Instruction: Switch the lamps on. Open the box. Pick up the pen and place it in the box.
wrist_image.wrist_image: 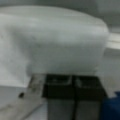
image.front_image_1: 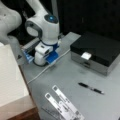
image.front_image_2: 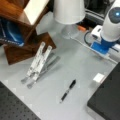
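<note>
The wrist view is filling with a pale blurred surface, and the hand [wrist_image.wrist_image: 73,100] is showing only as two dark fingers lying pressed together at the bottom edge. The arm [image.front_image_1: 46,27] is bending low at a front view's left. The pen [image.front_image_1: 91,88] is lying flat on the bench [image.front_image_1: 75,75], running diagonally, near the closed box [image.front_image_1: 97,51].
</note>
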Available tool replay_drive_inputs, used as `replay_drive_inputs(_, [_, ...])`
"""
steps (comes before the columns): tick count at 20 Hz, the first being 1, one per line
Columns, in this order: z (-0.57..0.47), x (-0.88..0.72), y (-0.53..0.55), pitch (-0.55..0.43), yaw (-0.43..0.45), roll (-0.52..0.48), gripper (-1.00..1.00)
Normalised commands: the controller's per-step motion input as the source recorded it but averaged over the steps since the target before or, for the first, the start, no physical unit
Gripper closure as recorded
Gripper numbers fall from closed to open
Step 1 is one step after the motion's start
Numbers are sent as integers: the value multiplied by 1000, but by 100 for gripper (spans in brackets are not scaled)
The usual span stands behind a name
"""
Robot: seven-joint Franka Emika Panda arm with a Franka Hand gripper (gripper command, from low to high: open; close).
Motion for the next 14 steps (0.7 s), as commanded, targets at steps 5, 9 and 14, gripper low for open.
replay_drive_inputs(5, [-511,-874,-388,-598,153,20,100])
replay_drive_inputs(9, [-532,-892,-454,-592,178,51,100])
replay_drive_inputs(14, [-550,-901,-513,-585,222,80,100])
